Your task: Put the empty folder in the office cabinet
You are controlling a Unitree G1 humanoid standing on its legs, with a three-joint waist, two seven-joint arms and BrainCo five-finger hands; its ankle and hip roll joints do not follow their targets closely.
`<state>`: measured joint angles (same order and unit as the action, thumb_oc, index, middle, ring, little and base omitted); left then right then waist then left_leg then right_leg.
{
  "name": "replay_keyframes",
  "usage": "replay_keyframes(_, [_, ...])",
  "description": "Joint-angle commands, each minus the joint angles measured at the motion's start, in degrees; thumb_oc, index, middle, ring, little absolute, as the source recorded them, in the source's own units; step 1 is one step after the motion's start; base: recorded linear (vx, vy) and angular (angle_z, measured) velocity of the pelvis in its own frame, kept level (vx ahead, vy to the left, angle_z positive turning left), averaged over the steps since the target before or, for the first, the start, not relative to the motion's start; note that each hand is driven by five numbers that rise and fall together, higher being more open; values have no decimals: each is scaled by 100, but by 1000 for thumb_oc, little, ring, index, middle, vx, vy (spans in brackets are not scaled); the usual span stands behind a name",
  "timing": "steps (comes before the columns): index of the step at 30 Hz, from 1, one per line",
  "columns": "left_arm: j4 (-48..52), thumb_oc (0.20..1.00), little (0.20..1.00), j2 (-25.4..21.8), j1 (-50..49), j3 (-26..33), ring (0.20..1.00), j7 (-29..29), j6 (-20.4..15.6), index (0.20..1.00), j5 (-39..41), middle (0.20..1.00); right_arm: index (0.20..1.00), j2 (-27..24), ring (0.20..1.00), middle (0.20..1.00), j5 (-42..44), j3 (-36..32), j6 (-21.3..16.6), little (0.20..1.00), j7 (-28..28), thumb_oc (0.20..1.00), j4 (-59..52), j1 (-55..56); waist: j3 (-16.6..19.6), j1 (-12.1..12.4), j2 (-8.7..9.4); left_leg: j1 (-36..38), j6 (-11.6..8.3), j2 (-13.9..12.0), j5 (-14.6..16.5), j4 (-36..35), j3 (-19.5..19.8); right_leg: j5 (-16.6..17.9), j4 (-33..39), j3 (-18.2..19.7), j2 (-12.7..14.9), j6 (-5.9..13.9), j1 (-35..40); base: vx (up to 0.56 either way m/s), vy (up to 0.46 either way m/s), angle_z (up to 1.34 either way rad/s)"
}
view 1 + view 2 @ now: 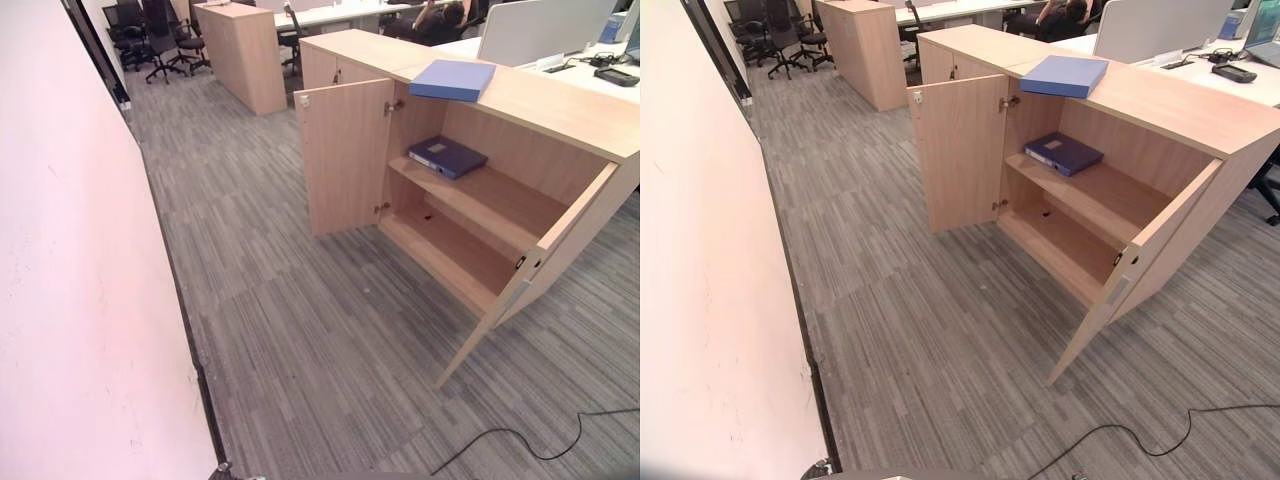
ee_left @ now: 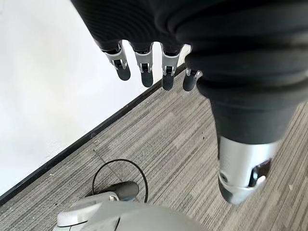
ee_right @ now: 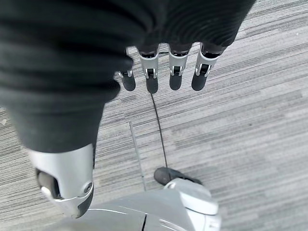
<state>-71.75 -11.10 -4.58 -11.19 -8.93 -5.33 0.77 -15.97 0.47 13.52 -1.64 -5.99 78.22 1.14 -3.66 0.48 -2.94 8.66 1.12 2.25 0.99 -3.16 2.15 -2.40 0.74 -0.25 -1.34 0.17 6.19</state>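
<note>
1. Blue, the folder [image 1: 452,79] lay flat on top of the open cabinet [image 1: 560,108]; a darker binder [image 1: 446,156] sat on its upper shelf.
2. My left hand [image 2: 144,62] and right hand [image 3: 163,72] hung with fingers relaxed, holding nothing, over the carpet [image 1: 300,330].

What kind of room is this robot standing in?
Most likely an open-plan office. There are black swivel chairs in the far corner, desks behind, and a low wooden cabinet with both doors open, one blue folder on top and another folder on its upper shelf.
</note>
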Motion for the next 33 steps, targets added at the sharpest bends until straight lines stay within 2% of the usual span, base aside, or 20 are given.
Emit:
replay_keyframes(1, [-226, 1000, 1000, 12, 206, 192, 1000, 192, -115, 1000, -29, 1000, 1000, -30, 1000, 1000, 71, 153, -67, 1000, 187, 1000, -15, -157, 110, 18, 227, -24, -149, 249, 129, -184, 495, 722, 426, 356, 147, 689, -59, 0, 0, 0])
replay_keyframes(4, [-378, 1000, 1000, 37, 193, 258, 1000, 460, -67, 1000, 141, 1000, 1000, 2, 1000, 1000, 635, -74, -32, 1000, 521, 1000, 109, -101, 133, -1, 222, -13, -153, 247, 138, -184, 491, 718, 426, 362, 146, 689, -53, 0, 0, 0])
replay_keyframes(9, [-387, 1000, 1000, 14, 158, 277, 1000, 575, -60, 1000, 165, 1000, 1000, -21, 1000, 1000, 843, -218, -51, 1000, 559, 1000, 61, -77, 181, -11, 200, 9, -161, 232, 151, -184, 501, 693, 426, 342, 149, 684, -30, 0, 0, 0])
replay_keyframes(21, [-373, 1000, 1000, -35, 182, 220, 1000, 539, -47, 1000, 95, 1000, 1000, -7, 1000, 1000, 861, -167, -1, 1000, 648, 1000, 103, -105, 150, 81, 220, -53, -197, 216, 90, -184, 652, 646, 426, 150, 175, 651, -29, -4, -17, 7])
replay_keyframes(31, [-365, 1000, 1000, -86, 256, 207, 1000, 529, -31, 1000, 136, 1000, 1000, -81, 1000, 1000, 820, -118, 28, 1000, 715, 1000, 109, -170, 69, 261, 287, -207, -287, 206, -21, -184, 1120, 607, 426, -334, 243, 614, -51, -13, -51, 31])
replay_keyframes(33, [-363, 1000, 1000, -95, 306, 200, 1000, 516, -25, 1000, 190, 1000, 1000, -96, 1000, 1000, 818, -107, 25, 1000, 702, 1000, 104, -218, -3, 337, 305, -286, -359, 156, -90, -184, 1295, 577, 426, -531, 234, 586, -69, -78, -115, 42])
